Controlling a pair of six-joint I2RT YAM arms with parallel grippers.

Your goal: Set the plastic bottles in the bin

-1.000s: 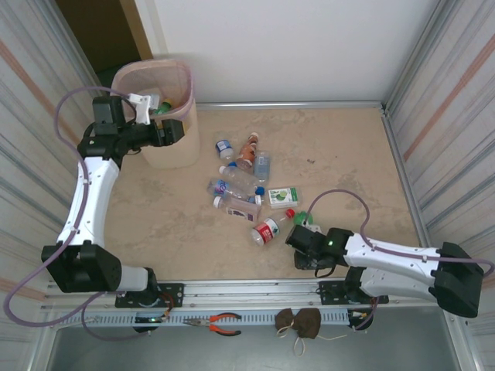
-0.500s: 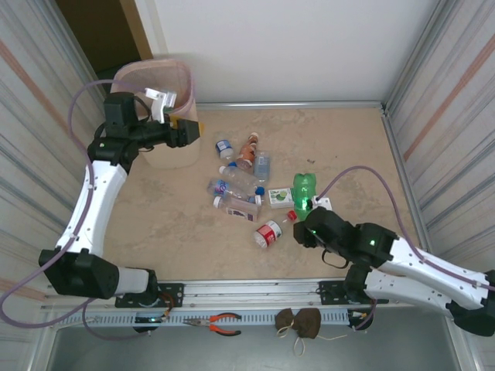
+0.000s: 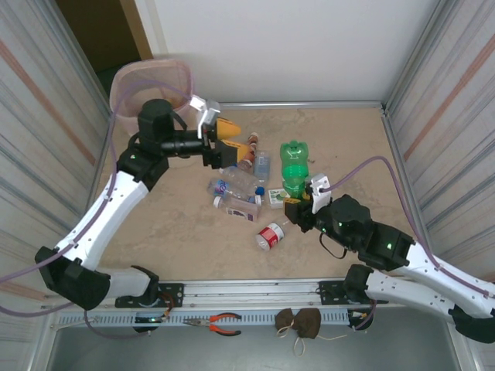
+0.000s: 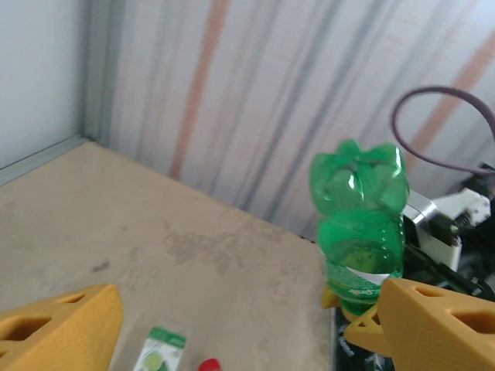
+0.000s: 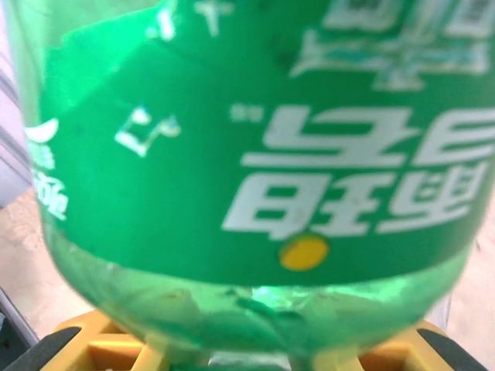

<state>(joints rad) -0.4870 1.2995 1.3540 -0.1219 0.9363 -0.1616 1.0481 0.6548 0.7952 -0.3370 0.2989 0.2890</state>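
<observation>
Both arms had moved on. The left arm (image 3: pixel 116 202) had swung off the bin (image 3: pixel 116 89) & out over the table (image 3: pixel 348 147), and the right arm (image 3: pixel 402 251) had hoisted a green bottle (image 3: pixel 292 164) off the tabletop.

The bin stood in the far left corner w/ pink liner over its rim, well apart from the raised bottle. The left gripper (image 3: pixel 228 143) hung over the far end of the heap. Its yellow fingers were spread wide w/ nothing btwn them, facing the green bottle. The right gripper (image 3: pixel 300 205) was clamped tight on that bottle's neck end, base up.

The other plastic bottles (image 3: pixel 232 189) lay in a loose heap mid-table, btwn the two grippers. A red-labelled bottle (image 3: pixel 270 235) lay apart at the front, near the right gripper. A small green-and-white pack (image 3: pixel 278 196) lay just by the heap.

Risks, as I judged them:
- The bottle was pinched at the narrow end w/ its bulk above, so a quick swing could pivot or slip it.
- The bin was right across the table & the left arm sat in the way, so the arms could clash.
- A handover looked poss., but a mistimed release would drop the bottle onto the heap & scatter it.
</observation>
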